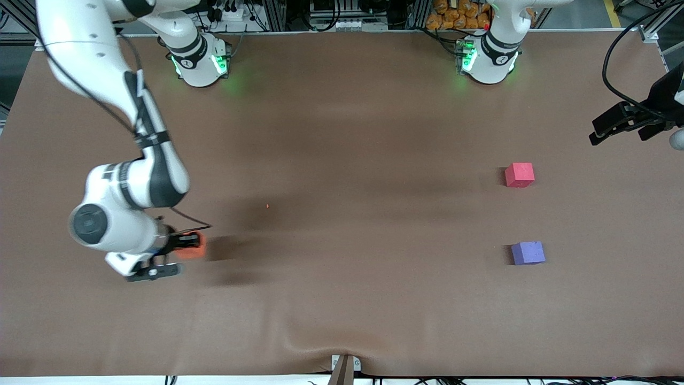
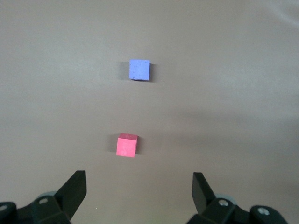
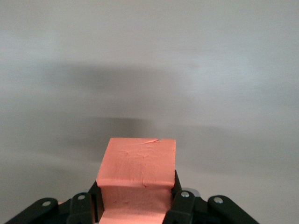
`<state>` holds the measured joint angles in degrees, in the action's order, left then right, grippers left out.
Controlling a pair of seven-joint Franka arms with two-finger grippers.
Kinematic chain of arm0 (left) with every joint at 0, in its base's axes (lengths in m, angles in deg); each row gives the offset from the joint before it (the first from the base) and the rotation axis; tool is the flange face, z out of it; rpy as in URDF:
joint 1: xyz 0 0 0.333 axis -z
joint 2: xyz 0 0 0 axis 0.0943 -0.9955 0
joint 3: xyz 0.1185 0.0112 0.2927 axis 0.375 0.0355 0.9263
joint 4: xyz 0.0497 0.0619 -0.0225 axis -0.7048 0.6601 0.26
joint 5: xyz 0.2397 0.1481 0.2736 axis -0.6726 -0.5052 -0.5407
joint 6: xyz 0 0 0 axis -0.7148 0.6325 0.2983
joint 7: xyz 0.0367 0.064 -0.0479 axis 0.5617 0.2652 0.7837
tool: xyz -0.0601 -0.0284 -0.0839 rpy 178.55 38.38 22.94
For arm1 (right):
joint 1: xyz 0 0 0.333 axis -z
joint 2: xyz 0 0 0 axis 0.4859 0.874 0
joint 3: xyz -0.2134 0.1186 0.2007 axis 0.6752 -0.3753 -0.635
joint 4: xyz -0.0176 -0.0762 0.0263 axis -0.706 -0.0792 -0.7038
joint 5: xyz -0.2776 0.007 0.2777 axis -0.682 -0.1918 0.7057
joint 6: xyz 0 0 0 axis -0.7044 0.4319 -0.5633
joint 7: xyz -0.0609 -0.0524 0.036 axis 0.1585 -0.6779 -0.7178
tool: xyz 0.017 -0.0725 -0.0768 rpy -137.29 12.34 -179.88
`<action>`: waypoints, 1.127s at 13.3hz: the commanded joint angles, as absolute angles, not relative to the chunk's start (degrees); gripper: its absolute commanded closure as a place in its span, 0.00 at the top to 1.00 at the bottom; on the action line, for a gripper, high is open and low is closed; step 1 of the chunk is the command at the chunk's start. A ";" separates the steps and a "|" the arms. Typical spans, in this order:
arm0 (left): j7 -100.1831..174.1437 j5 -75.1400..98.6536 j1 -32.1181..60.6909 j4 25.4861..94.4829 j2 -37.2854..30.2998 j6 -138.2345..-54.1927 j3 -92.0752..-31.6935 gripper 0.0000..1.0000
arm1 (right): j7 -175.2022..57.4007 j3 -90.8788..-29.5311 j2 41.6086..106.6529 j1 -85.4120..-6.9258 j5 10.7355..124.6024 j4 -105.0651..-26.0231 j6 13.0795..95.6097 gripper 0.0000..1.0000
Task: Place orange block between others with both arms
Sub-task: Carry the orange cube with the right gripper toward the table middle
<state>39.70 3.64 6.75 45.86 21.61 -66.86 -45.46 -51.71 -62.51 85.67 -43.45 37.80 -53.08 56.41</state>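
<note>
The orange block (image 1: 195, 247) sits pinched between the fingers of my right gripper (image 1: 184, 246), well above the table near the right arm's end. In the right wrist view the right gripper (image 3: 138, 192) is shut on the orange block (image 3: 138, 161), whose sides are squeezed in. The block does not touch the table. The pinkish-red cube (image 1: 519, 175) and the purple-blue cube (image 1: 528, 253) lie apart near the left arm's end, the purple one nearer the front camera. My left gripper (image 1: 593, 133) hangs open over that end's edge. The left wrist view shows the open left gripper (image 2: 138, 179) with the pinkish-red cube (image 2: 126, 145) and the purple-blue cube (image 2: 139, 70) below it.
A brown mat (image 1: 342, 133) covers the table, with a wrinkle by a small bracket (image 1: 344, 368) at the front edge. A tiny orange crumb (image 1: 267, 206) lies mid-table. Orange items (image 1: 459, 13) are stacked past the back edge, near the left arm's base (image 1: 489, 59).
</note>
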 commanded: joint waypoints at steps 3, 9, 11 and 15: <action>38.53 4.17 6.55 45.09 21.69 -66.68 -45.49 1.00 | -44.55 -61.96 84.77 -52.95 49.25 -54.24 56.23 0.35; 38.53 4.17 6.55 45.35 21.43 -66.68 -45.49 1.00 | -31.74 -61.70 88.10 -64.03 59.12 -53.97 59.29 0.40; 38.53 4.17 6.55 45.35 21.34 -66.68 -45.49 1.00 | -29.44 -61.70 90.21 -67.29 65.33 -53.97 63.51 0.41; 38.53 4.17 6.47 45.26 21.34 -66.68 -45.49 1.00 | -29.09 -61.61 92.94 -72.22 70.37 -53.97 71.87 0.46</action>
<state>39.70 3.64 6.77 45.96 21.57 -66.86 -45.48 -29.78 -62.49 92.33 -70.54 68.02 -54.22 70.33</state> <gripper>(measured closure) 0.000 0.454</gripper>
